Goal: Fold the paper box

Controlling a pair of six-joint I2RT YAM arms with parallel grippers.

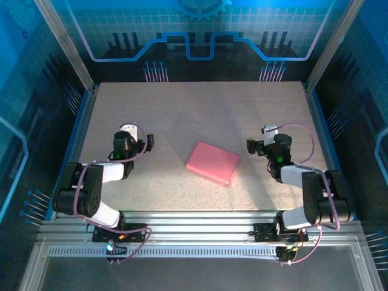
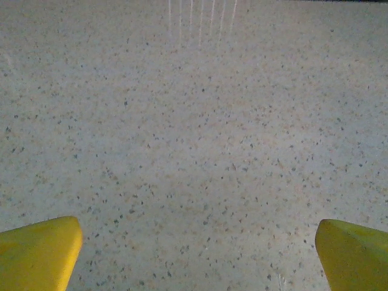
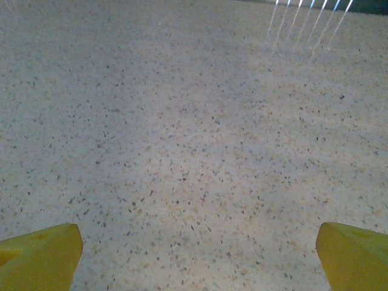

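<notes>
The paper box (image 1: 213,162) is a shallow pink rectangular box, closed and turned at an angle, resting on the speckled table between the two arms. My left gripper (image 1: 131,131) sits well to its left, and my right gripper (image 1: 267,134) is off to its right; neither touches it. In the left wrist view my left gripper (image 2: 198,251) stands open, its yellow fingertips (image 2: 39,251) far apart over bare table. The right wrist view gives the same picture: right gripper (image 3: 199,254) open, yellow fingertips (image 3: 42,254) wide, nothing between them.
The speckled table (image 1: 200,109) is bounded by blue rails on the left (image 1: 77,130) and right (image 1: 320,121). An aluminium frame (image 1: 200,221) runs along the near edge, where both arm bases are bolted.
</notes>
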